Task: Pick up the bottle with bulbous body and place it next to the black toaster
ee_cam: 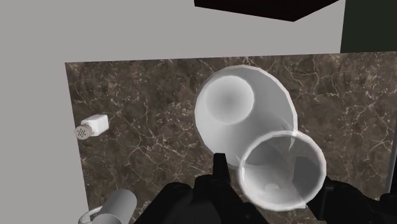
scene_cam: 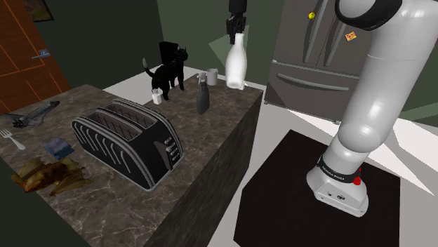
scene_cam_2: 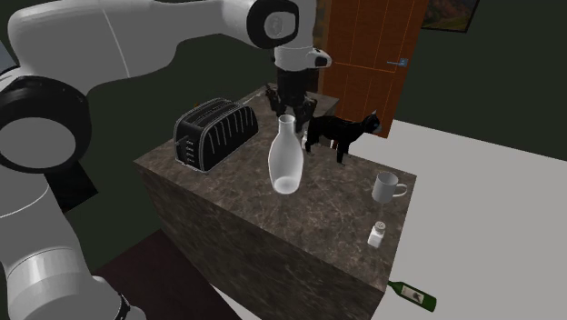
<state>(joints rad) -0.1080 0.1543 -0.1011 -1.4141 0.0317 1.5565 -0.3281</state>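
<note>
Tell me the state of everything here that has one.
gripper: shut on the white bottle's neck.
white bottle: upright, held.
black toaster: upright on the counter.
mug: upright.
shaker: upright.
fridge: doors shut.
door: shut.

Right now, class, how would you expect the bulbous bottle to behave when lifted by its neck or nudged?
The bottle looks smooth and see-through, glass-like, so probably slippery and breakable. Its wide belly under a narrow neck, where the gripper is, suggests it hangs bottom-heavy. It seems empty, so likely light; on its side it could roll.
</note>
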